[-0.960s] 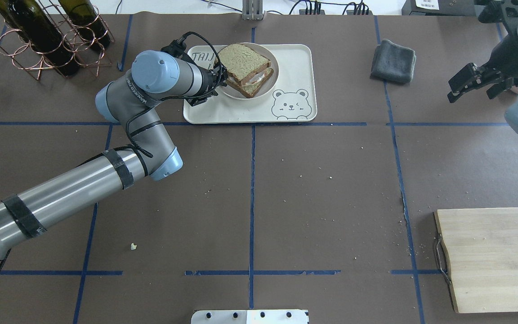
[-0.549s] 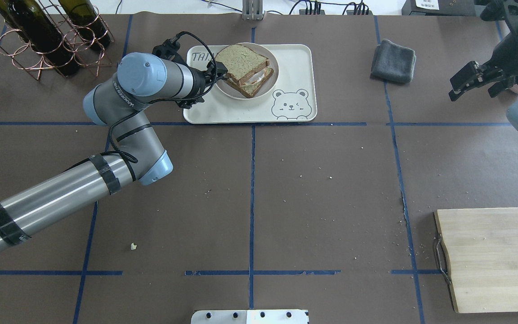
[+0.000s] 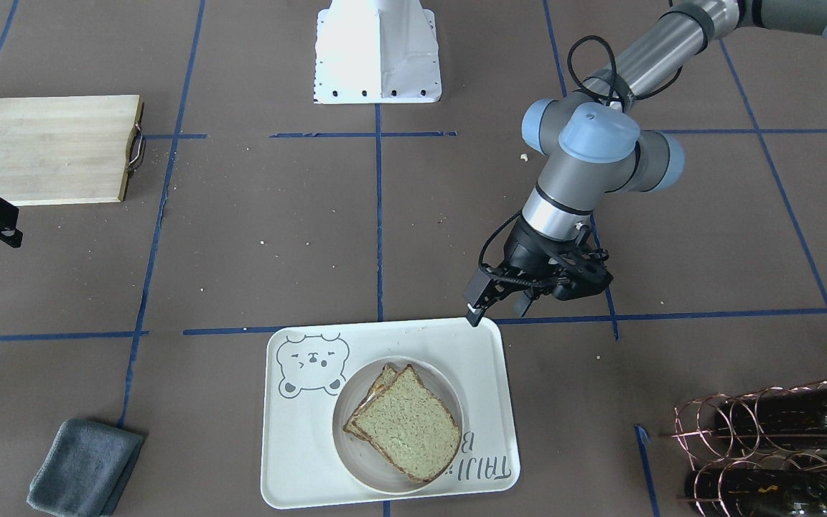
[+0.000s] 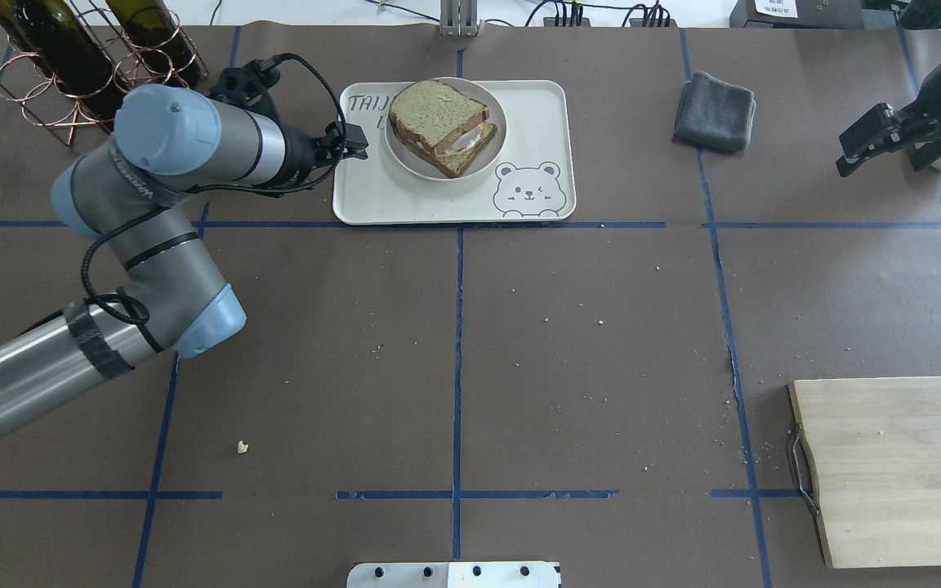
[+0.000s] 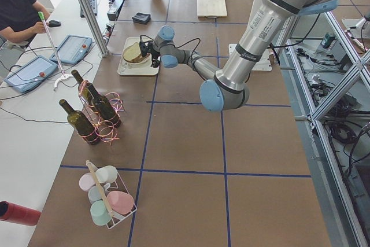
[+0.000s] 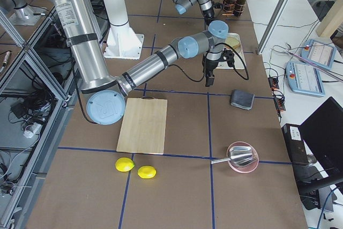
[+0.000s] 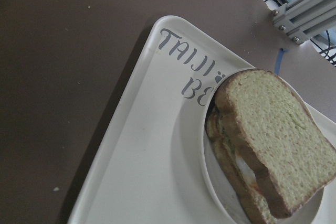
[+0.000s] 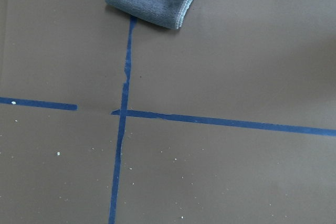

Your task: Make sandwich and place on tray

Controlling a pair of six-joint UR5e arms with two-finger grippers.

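Note:
The sandwich is two slices of brown-crusted bread with white egg between them. It lies on a small round white plate on the cream bear tray at the far middle of the table. It also shows in the front view and the left wrist view. My left gripper is open and empty, at the tray's left edge, apart from the plate; in the front view it hovers by the tray's corner. My right gripper is open and empty at the far right.
A grey cloth lies right of the tray. A wooden cutting board with a metal handle is at the near right. Wine bottles in a copper rack stand at the far left, close behind my left arm. Crumbs dot the brown paper.
My left gripper has drawn back leftward from the plate's rim to the tray's left edge, leaving plate and sandwich on the tray. My right gripper has drifted slightly right.

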